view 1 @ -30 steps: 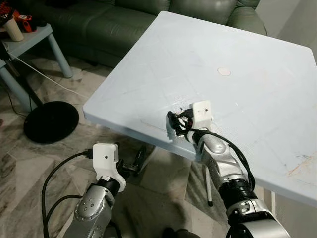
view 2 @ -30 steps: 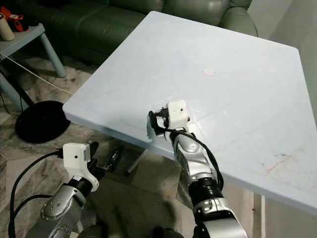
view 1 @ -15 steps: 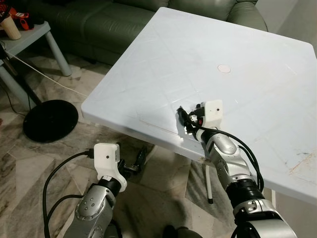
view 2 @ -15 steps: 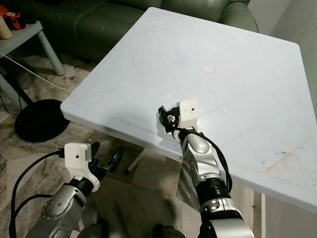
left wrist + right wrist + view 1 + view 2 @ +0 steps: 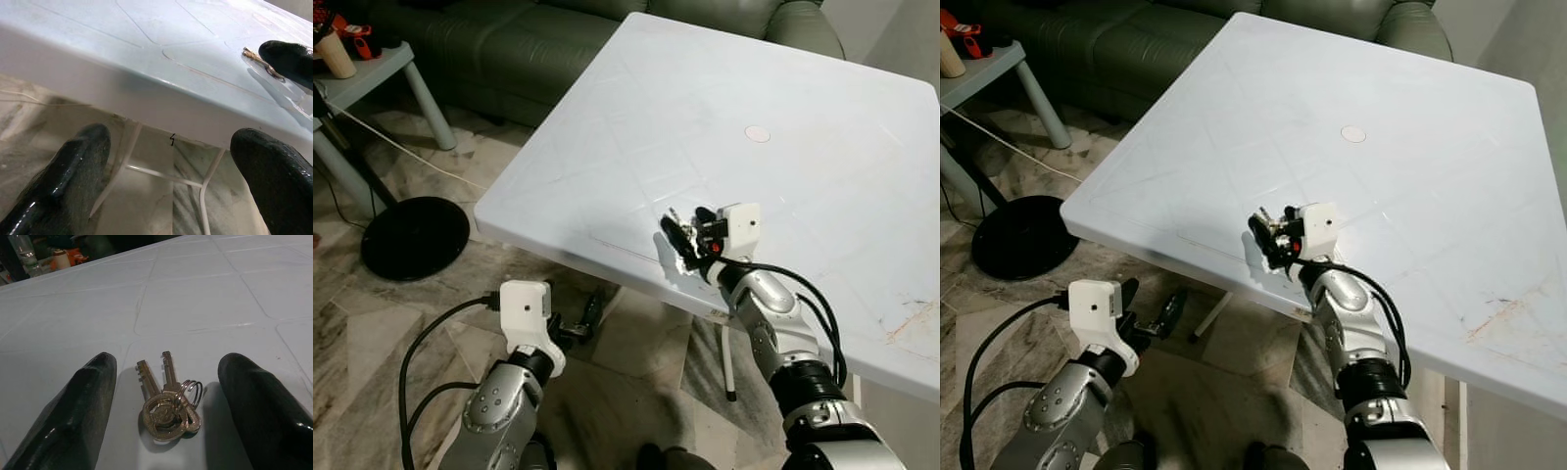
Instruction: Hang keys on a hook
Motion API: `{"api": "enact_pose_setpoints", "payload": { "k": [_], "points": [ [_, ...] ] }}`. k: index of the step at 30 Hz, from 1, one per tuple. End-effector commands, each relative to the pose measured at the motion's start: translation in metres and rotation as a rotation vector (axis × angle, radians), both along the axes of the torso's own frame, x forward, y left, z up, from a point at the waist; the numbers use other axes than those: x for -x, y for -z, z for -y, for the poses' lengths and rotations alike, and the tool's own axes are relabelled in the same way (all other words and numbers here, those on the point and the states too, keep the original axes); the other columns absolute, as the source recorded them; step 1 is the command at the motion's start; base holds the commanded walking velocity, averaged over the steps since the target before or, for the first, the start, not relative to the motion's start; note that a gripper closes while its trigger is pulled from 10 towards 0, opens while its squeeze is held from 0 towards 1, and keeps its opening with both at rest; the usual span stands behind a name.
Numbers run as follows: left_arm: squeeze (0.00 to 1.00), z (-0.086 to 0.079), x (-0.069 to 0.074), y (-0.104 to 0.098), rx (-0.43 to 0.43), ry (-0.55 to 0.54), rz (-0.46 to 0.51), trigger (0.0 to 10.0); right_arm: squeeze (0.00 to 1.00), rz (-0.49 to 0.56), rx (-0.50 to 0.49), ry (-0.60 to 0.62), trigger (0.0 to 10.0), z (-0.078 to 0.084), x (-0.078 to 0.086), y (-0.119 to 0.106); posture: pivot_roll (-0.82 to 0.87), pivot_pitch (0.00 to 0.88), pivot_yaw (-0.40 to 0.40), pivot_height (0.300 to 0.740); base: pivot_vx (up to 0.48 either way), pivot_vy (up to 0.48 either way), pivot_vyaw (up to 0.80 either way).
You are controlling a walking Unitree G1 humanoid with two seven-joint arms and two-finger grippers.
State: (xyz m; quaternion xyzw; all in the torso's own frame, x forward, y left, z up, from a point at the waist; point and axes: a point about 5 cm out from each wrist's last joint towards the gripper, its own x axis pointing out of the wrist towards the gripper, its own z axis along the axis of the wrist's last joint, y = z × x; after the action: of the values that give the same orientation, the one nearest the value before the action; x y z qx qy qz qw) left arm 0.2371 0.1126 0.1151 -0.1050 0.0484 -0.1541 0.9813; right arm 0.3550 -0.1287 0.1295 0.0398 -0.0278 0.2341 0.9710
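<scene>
A small bunch of keys [image 5: 166,406] on a metal ring lies flat on the white table [image 5: 636,117], close to its front edge. My right gripper [image 5: 680,237] hovers low over that spot, open, with one black finger on either side of the keys and neither touching them. In the left wrist view a key tip [image 5: 257,56] pokes out beside a right finger [image 5: 288,56]. My left gripper [image 5: 578,323] hangs open below the table edge, over the floor, holding nothing. A small black S-shaped hook shows under the table's front edge.
A green sofa [image 5: 558,39] runs behind the table. At the far left stands a light blue side table [image 5: 372,73], with a black round base [image 5: 414,238] and a white cable on the marble floor. Thin white table legs [image 5: 127,156] stand under the near edge.
The right gripper has moved a little to the right over the table top, to stand around the keys. The view shifted slightly. The left arm has barely moved.
</scene>
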Motion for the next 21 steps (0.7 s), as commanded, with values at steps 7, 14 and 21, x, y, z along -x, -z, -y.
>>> {"api": "enact_pose_setpoints", "payload": {
  "k": [7,14,21],
  "points": [
    [0.0,0.004,0.0,0.002,0.0,0.017,-0.015,10.0,0.0,0.008,0.005,0.0,0.0,0.013,0.003,0.006,0.08,0.223,-0.073,0.732,0.0,0.0,0.0],
    [0.0,0.003,0.0,0.002,-0.003,0.018,-0.016,10.0,0.0,0.001,0.026,0.01,0.0,0.021,0.004,0.009,0.08,0.23,-0.072,0.732,0.0,0.0,0.0],
    [0.0,0.003,0.0,0.002,-0.002,0.019,-0.017,10.0,0.0,-0.001,0.04,0.01,3.8,0.023,0.004,0.01,0.08,0.23,-0.071,0.732,0.0,0.0,0.0]
  ]
}}
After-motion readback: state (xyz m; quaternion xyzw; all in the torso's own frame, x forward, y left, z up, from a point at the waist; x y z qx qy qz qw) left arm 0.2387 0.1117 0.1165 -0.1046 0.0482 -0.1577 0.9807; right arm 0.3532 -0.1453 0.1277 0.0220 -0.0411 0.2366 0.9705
